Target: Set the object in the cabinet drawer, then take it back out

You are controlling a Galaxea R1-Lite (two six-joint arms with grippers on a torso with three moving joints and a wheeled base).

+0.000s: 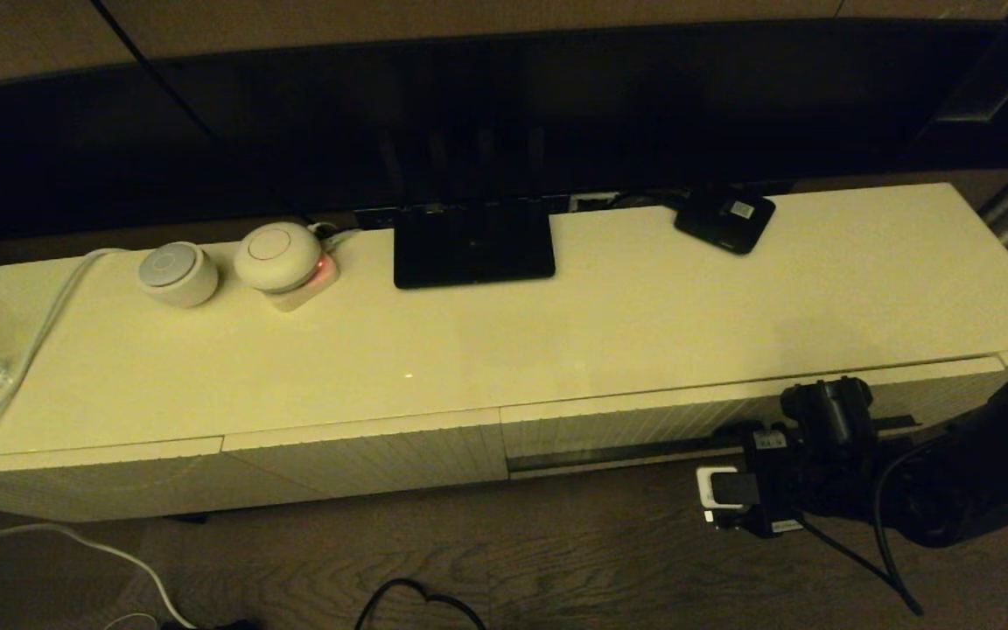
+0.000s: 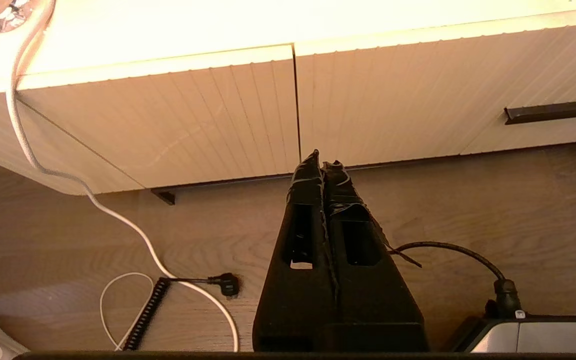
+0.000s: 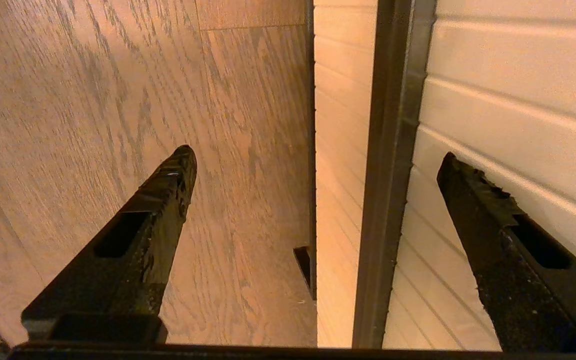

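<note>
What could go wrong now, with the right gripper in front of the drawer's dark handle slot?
1. The open right gripper straddles the long dark handle slot of the ribbed cream-white drawer without touching it; a misaligned close might slip off the ribs.
2. The black cable hanging from the right arm could snag.
3. No umbrella is visible in any view.

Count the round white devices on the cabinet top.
2, side by side at the left rear of the top: one puck further left, one dome to its right, sitting on a base with a red light. None seems hidden.
</note>
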